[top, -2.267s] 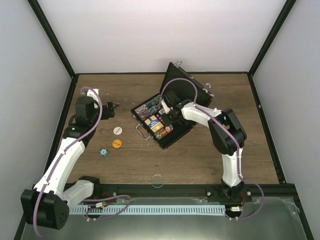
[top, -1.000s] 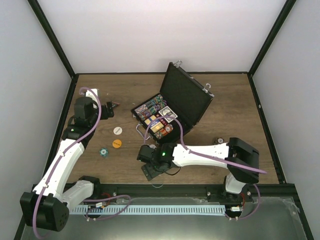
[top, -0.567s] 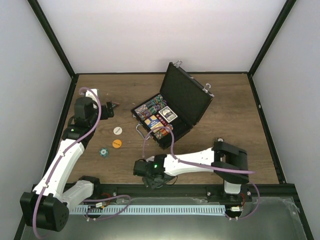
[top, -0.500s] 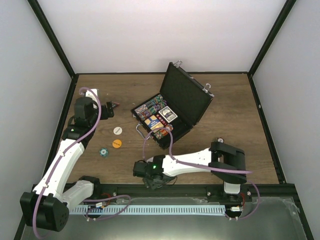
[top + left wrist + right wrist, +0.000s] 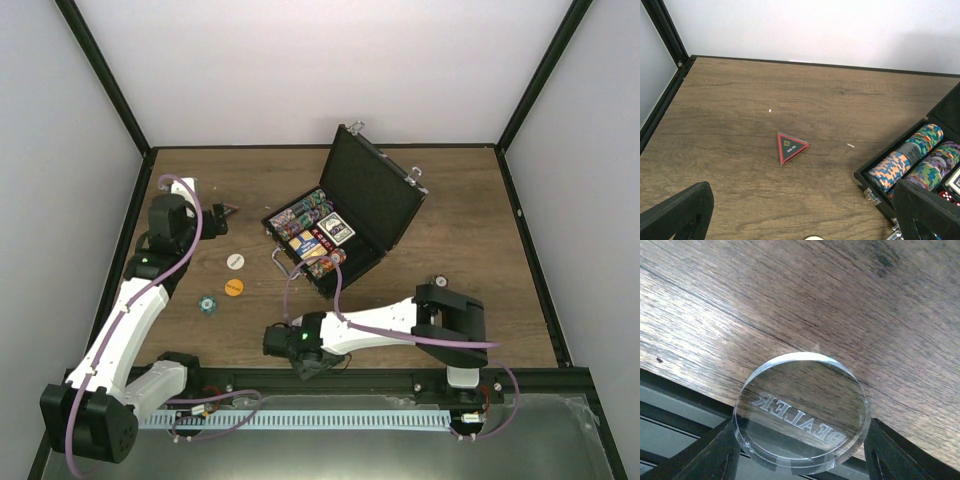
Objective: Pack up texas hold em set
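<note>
Right gripper (image 5: 801, 442): closing around rim of clear dealer button (image 5: 800, 407) at near table (image 5: 840, 300) edge, probably for lifting.
Loose pieces: orange button (image 5: 234, 287), white button (image 5: 234, 260), left of case, not yet packed.
Left gripper (image 5: 802, 210): wide open, empty, above triangle (image 5: 790, 146).
Case (image 5: 372, 195): mid-table, lid up to receive pieces, chips (image 5: 905, 160) racked inside.

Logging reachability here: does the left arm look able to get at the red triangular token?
Probably yes: the token lies on the table ahead of the open left pincer, with nothing between.
</note>
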Tool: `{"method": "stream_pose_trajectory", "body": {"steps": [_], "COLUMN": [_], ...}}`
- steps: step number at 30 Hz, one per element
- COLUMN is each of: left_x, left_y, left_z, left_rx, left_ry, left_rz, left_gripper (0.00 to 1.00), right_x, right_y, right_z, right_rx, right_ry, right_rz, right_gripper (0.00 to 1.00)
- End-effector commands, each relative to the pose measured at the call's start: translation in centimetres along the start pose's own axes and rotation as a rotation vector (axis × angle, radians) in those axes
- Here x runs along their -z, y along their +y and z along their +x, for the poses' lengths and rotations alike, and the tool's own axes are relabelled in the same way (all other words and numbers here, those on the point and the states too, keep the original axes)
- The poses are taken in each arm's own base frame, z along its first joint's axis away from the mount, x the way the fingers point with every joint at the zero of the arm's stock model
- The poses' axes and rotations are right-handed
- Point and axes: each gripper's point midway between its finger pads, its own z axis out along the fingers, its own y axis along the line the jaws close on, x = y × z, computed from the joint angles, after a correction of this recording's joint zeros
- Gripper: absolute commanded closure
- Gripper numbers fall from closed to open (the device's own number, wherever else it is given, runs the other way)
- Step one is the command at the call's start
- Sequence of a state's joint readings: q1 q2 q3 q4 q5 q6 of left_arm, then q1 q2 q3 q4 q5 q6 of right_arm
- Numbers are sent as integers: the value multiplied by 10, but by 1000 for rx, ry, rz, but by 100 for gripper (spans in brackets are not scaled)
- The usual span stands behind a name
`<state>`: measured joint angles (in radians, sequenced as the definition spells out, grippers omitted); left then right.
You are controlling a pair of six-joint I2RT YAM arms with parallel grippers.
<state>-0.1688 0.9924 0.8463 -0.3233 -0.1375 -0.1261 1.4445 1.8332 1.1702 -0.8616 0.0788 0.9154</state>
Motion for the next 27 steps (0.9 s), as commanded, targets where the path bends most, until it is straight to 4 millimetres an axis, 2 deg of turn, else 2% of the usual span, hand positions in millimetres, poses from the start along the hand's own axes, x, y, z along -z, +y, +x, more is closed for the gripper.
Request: {"method": "stream_pose_trajectory", "body": {"steps": [1,5,9,11,14,18,22,25,27], "left_x": [1,1,0,0,2,1,-1,-1,-1], "left_y": [2,3,3,3,3,3,-1,-4,-3], "left_z": [2,1,2,2,0,2,4,4,5], "left_rx": [3,3,2,3,3,2,5,4,3], "left_ry": [-5,-6,-4,-3,-9,-6,6,7,6], "left_rz": [-7,-10,-12,-10,-10,-15,11,22,17], "left_gripper": [0,0,0,0,0,0,0,0,0], "right_x": [0,6,39,62,88,106,104,83,71], "right_y": [5,-3,-19,-32,-83,-134,-174,-204,-214], "right_z": [-9,-13,-36,-57,-107,-170,-231,-263,-281], "right_rx": [5,5,-8,-24,-157,-236,-244,-259,-258], "right_ry": [-37,-52,-121,-187,-290,-431,-524,-509,-500], "right_rz": [22,66,85,61,35,5,-9,25,28], "right_gripper": [35,42,43,43,43,43,43,44,44]}}
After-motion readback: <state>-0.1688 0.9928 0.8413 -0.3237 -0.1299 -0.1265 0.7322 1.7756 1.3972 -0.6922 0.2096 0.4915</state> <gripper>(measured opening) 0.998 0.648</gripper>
